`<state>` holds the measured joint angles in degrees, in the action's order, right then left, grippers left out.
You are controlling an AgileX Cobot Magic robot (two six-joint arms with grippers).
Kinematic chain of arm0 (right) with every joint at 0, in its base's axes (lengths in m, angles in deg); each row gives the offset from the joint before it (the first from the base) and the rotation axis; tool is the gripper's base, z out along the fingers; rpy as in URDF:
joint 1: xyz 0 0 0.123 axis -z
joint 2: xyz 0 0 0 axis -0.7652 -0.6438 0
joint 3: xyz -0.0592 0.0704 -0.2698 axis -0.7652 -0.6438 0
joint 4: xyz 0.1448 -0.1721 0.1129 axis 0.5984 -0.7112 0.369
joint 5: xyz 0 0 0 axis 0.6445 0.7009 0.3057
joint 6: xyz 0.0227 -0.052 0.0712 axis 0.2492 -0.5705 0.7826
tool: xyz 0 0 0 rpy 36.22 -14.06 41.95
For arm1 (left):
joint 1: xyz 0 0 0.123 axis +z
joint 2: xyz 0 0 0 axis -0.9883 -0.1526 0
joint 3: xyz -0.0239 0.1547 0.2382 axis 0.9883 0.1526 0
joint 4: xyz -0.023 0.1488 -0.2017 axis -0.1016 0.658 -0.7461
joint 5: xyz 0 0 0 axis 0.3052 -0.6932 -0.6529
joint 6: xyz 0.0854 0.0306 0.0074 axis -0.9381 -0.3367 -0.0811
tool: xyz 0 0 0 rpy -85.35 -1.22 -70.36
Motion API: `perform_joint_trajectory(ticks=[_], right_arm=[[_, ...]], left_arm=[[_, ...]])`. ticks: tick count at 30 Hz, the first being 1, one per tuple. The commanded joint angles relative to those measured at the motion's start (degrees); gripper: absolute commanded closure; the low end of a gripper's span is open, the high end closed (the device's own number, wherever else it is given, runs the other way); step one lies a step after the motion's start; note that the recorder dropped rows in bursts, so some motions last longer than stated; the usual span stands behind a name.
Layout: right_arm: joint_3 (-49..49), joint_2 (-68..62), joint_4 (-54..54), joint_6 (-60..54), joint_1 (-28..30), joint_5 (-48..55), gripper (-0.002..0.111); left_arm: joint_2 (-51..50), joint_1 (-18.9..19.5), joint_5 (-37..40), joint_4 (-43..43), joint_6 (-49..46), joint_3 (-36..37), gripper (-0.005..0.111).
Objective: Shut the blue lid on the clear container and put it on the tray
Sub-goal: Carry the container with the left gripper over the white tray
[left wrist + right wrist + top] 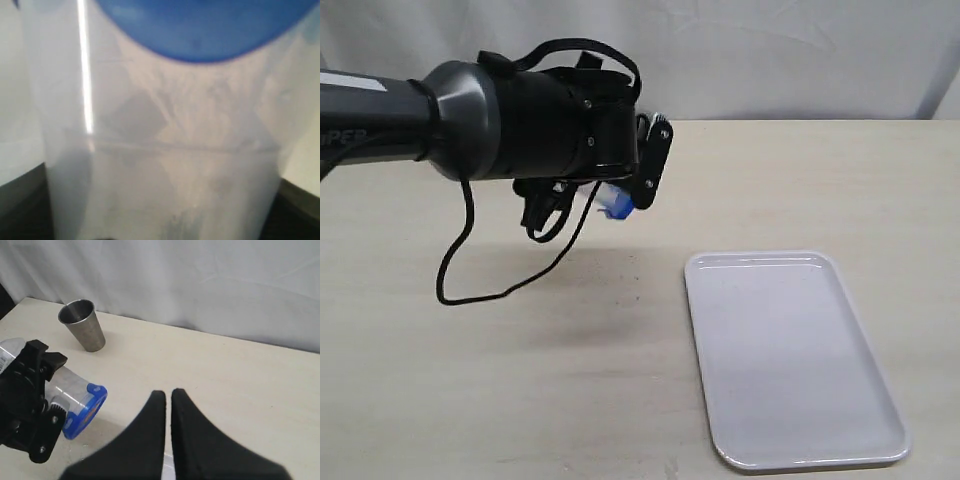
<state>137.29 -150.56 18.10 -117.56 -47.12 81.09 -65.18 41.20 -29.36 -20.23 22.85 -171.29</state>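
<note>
Table: one, pale top, backed by white curtain. Tray: one, white, laid flat on table, right of middle in exterior view. Clear container: one, held tipped on side above table by left gripper, jaws clamped across its body; well apart from tray, to its left. Steel cup: one, stood upright near curtain. Blue lid: one, seated on container mouth; flap latching cannot be told. Right gripper: jaws pressed together, nothing gripped.
</note>
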Motion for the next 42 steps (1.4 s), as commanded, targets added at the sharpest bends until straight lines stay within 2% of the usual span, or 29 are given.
perform_joint_trajectory(ticks=[1,8,11,21,27,37,40,42], right_arm=[[-4.51,2.43,0.89,-1.09,0.53,-2.33,0.104],[-8.19,3.73,1.83,-1.22,0.42,-2.23,0.104],[-8.97,3.97,1.84,-1.37,0.42,-2.23,0.104],[-9.07,4.11,1.93,-1.37,0.42,-2.23,0.104],[-9.07,4.11,1.93,-1.37,0.42,-2.11,0.104],[-9.07,4.11,1.93,-1.37,0.42,-2.11,0.104],[-9.07,4.11,1.93,-1.37,0.42,-2.11,0.104],[-9.07,4.11,1.93,-1.37,0.42,-2.11,0.104]], left_arm=[[-0.55,-3.74,3.39,-7.23,-10.21,-0.71,0.107],[-2.11,-9.35,0.6,-9.0,-10.1,-0.71,0.107],[-2.36,-10.72,-4.34,-12.08,-8.35,-0.71,0.107],[-2.36,-11.1,-29.81,-36.84,-6.39,-0.71,0.107],[-2.36,-11.1,-39.02,-48.33,-6.39,-0.71,0.107],[-2.36,-9.95,-48.75,-65.45,-6.39,-0.71,0.107],[-2.36,-9.53,-47.08,-63.74,-7.27,-0.71,0.107],[-2.36,-9.44,-42.04,-57.49,-10.25,-0.71,0.107]])
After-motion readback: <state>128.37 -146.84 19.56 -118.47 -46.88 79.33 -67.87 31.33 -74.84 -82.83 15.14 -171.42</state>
